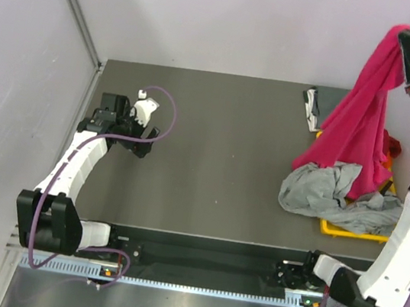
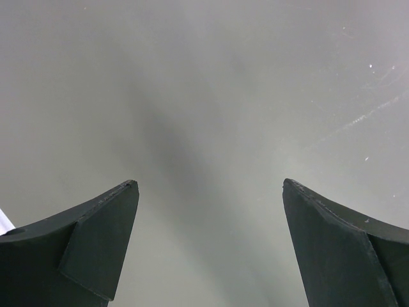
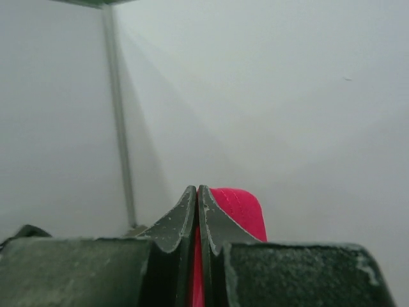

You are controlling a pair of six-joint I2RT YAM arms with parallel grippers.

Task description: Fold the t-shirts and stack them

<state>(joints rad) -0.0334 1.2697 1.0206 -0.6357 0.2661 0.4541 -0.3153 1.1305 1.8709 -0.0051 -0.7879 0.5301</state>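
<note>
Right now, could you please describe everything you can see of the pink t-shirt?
The pink t-shirt is soft, bright magenta cloth, hanging in a long crumpled drape from the right gripper, whose jaws are shut on its top edge. It is held high on the right side, and its lower end reaches the grey t-shirt heaped over the yellow bin.
</note>
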